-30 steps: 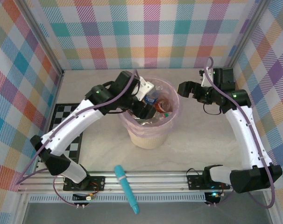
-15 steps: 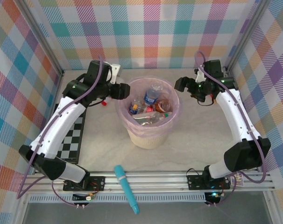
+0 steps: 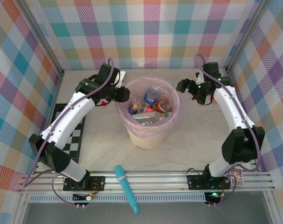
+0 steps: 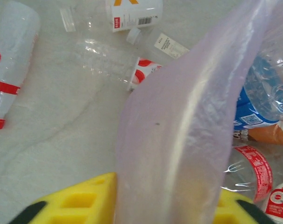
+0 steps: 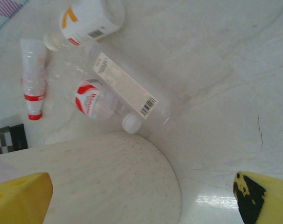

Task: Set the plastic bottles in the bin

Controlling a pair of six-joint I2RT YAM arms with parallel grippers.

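Note:
The bin [image 3: 153,136] stands mid-table, its pink bag [image 4: 179,140] holding several plastic bottles [image 3: 151,97], among them a blue-labelled one [image 4: 260,98] and a red-labelled one [image 4: 253,170]. My left gripper [image 3: 123,94] is closing at the bin's left rim, its yellow fingers [image 4: 71,203] standing either side of the bag's edge. My right gripper [image 3: 182,86] hangs open beside the right rim, above the cream wall [image 5: 85,182]. More bottles lie on the table behind the bin: a red-capped one [image 5: 31,77], a red-white labelled one [image 5: 97,103], a long clear one [image 5: 127,86] and an orange-marked one [image 5: 88,18].
A long teal stick [image 3: 126,189] lies across the front rail. A checkerboard mat [image 3: 71,140] sits at the left under the left arm. Plaid walls close in the back and both sides.
My left gripper has come out from over the bin's opening and settled at its left rim. The right gripper has shifted slightly back, staying beside the right rim.

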